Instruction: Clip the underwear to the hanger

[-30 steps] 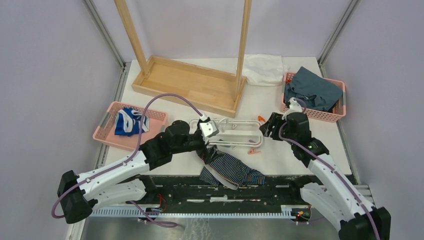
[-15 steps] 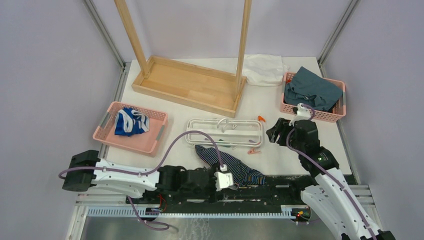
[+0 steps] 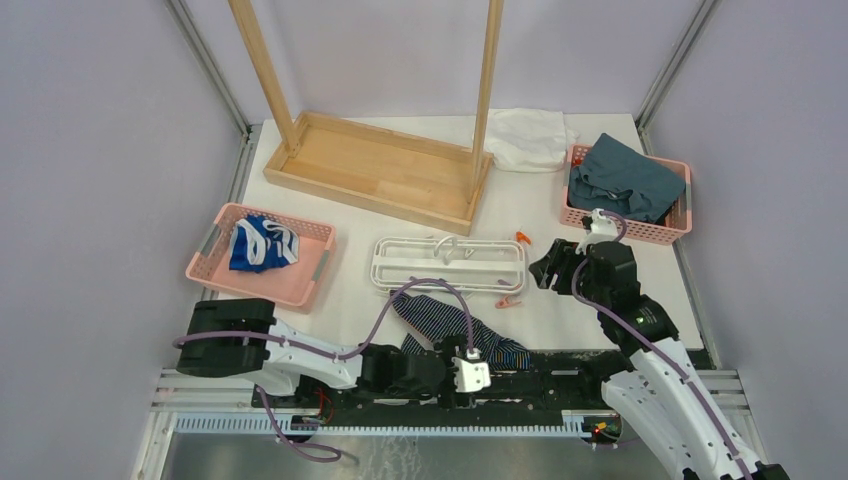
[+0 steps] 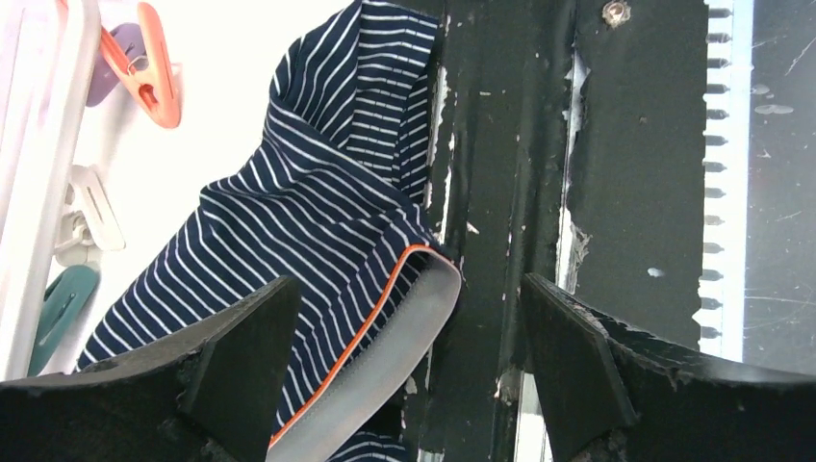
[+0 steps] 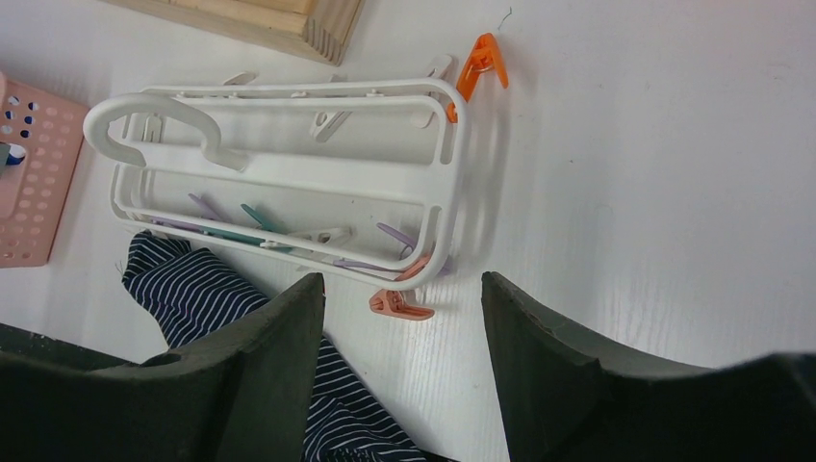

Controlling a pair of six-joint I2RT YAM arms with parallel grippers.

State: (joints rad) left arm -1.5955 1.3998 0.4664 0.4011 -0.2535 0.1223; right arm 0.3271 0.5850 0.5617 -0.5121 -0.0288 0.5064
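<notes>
Underwear (image 4: 318, 212), navy with thin light stripes, lies crumpled directly under the left gripper (image 4: 409, 289). Its grey waistband with orange trim shows between the two fingers and hangs partly over the black rail (image 4: 500, 144). This gripper is spread wide and grasps nothing. Past the cloth, farther from the left gripper, the white hanger (image 5: 318, 178) lies flat on the table (image 5: 654, 192). Its end with an orange clip (image 5: 481, 63) is just ahead of the right gripper (image 5: 399, 289). That gripper is also spread apart and empty.
</notes>
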